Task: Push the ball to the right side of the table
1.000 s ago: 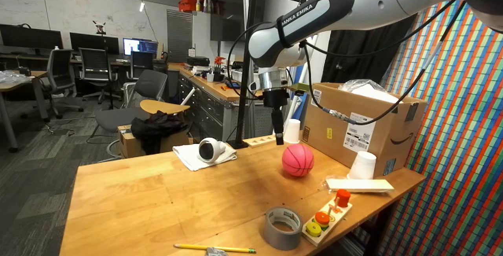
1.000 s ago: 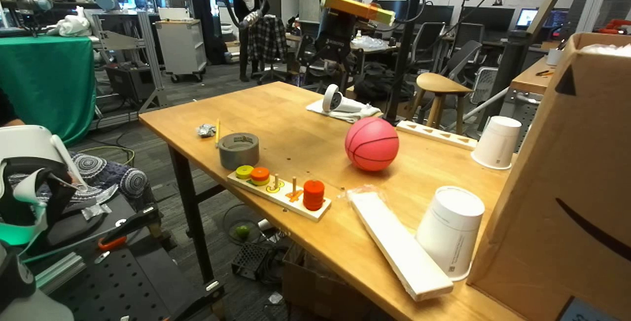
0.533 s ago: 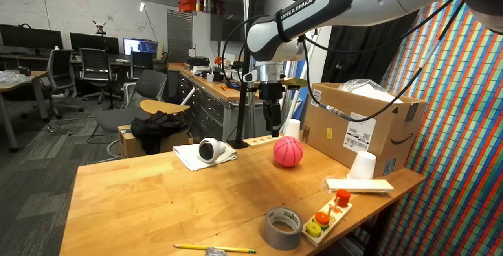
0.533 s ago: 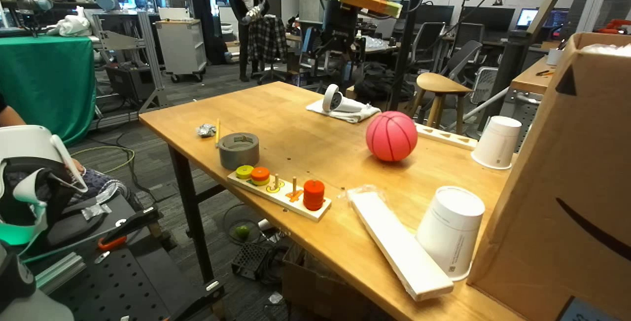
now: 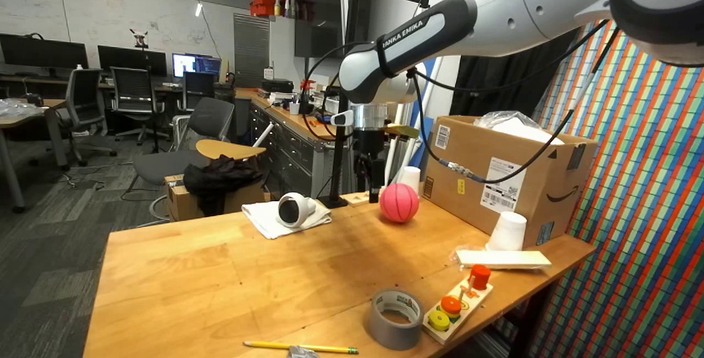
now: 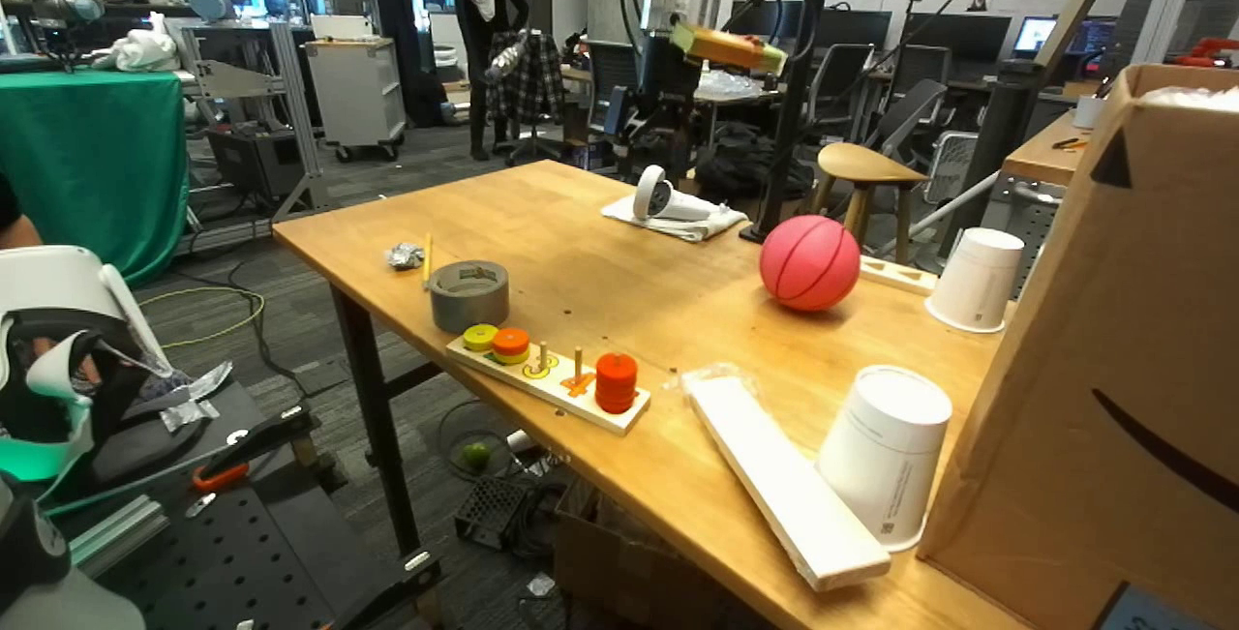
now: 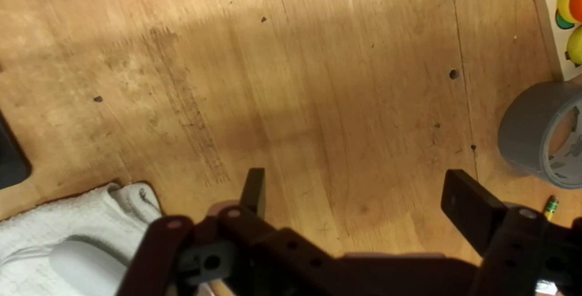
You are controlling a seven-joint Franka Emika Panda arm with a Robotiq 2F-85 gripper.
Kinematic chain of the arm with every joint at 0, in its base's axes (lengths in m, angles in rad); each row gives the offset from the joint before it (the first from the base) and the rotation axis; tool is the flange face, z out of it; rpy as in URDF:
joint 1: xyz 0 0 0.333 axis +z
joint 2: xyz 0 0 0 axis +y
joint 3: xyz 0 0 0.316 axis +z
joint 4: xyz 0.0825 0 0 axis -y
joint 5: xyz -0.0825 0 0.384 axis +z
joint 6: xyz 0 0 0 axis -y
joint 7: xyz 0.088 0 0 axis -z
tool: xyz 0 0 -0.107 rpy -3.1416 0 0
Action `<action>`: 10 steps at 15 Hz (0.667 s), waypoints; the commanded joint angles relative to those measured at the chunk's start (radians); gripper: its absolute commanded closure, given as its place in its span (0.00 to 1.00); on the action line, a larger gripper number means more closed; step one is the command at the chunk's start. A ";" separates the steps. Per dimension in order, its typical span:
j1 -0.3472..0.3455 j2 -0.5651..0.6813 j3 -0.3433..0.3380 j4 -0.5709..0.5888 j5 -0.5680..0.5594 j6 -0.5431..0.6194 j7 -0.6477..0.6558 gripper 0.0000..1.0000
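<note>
Gripper (image 7: 354, 187) pointing down over the table (image 5: 220, 281), fingers (image 7: 255, 189) wide apart w/ wood grain showing btwn in wrist view. Largest, same table: honey-colored top, small dark pits here & there. Next, white & black arm (image 5: 429, 33), slanting down from top R of frame in an exterior view. Then big cardboard box (image 5: 470, 198), standing on the table at 1 end, clear plastic (image 5: 509, 119) sticking up out of the top. White plank (image 6: 784, 480), part wrapped, lying nr box. White cloth (image 5: 268, 223), nr far edge in an exterior view, slightly rumpled. Peg board (image 6: 557, 393) along the table's edge, w/ red, orange & yel. rings. Wooden strip (image 6: 900, 274) w/ triangular notches, partly hidden behind pink ball (image 6: 809, 263) in an exterior view. Ball itself on the table toward box end, btwn strip & plank in same view; well apart from fingers in wrist view, only a sliver at top of frame there. Next down, 2 white cups (image 6: 886, 456), upside down: 1 nr ball, 1 alongside plank. Grey tape roll (image 6: 469, 303), flat on table, just beside peg board. White device (image 5: 297, 209), rounded & dark-faced, on cloth. Yel. pencil (image 5: 330, 348), nr table edge, well apart from ball. Last, crumpled foil (image 6: 405, 256) right by pencil; touching or not, can't tell.
</note>
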State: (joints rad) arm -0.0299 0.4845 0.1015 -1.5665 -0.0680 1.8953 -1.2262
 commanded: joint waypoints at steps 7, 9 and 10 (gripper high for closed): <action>-0.021 0.189 -0.036 0.072 -0.031 0.048 -0.003 0.00; -0.023 0.187 -0.077 0.045 -0.093 0.068 0.007 0.00; -0.029 0.182 -0.096 0.030 -0.125 0.079 0.012 0.00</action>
State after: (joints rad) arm -0.0459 0.6659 0.0472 -1.5307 -0.1200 1.9492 -1.2345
